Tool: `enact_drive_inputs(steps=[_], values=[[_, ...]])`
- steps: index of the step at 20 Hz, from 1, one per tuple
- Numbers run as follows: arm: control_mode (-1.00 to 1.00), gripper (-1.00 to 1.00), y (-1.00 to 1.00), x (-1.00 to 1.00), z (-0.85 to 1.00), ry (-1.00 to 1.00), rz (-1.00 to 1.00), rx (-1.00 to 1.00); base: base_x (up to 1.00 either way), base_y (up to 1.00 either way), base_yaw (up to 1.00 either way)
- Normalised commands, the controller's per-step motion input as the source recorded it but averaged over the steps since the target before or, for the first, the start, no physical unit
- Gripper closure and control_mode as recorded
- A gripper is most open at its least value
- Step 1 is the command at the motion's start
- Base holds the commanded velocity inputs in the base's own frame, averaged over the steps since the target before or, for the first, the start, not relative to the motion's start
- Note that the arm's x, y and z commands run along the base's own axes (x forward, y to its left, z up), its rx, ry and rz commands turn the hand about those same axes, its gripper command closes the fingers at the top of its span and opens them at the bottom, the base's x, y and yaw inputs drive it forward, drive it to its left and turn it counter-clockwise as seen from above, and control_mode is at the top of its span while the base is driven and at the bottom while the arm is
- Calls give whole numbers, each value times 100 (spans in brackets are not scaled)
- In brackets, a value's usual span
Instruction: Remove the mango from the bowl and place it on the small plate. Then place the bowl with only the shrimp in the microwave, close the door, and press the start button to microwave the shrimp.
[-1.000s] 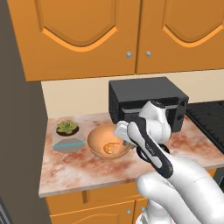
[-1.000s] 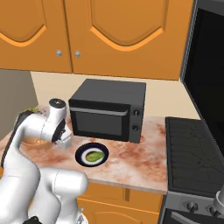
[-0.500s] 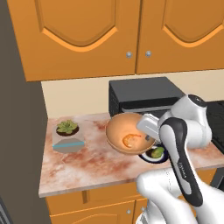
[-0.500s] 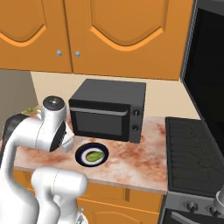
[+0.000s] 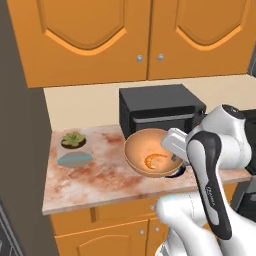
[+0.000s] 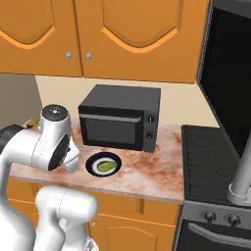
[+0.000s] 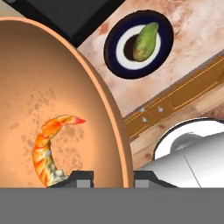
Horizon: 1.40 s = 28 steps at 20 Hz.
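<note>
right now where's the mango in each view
Left base view: I can't make the mango out; the small plate peeks from under the lifted bowl.
Right base view: mango on the small plate, on the counter in front of the black oven.
Hand view: mango at top, right of centre, on the plate past the bowl's rim.
Shared landmark: the small plate.

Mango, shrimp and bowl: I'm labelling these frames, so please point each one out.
mango (image 7: 145,42), hand view, middle of the fruit on the plate.
shrimp (image 7: 46,151), hand view, its curled back.
bowl (image 5: 142,149), left base view, bare inner wall.
</note>
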Motion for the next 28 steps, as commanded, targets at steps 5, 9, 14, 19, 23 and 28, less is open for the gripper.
enact_drive_inputs(steps=[5, 9, 14, 19, 23, 28], values=[[100, 100, 0, 0, 0, 0, 0, 0, -100, -64, -23], [100, 100, 0, 0, 0, 0, 0, 0, -73, -100, -23], [100, 100, 0, 0, 0, 0, 0, 0, -25, -100, -15], [100, 100, 0, 0, 0, 0, 0, 0, 3, -100, -16], [100, 100, 0, 0, 0, 0, 0, 0, 24, -100, -7], [100, 100, 0, 0, 0, 0, 0, 0, 79, -71, 1]])
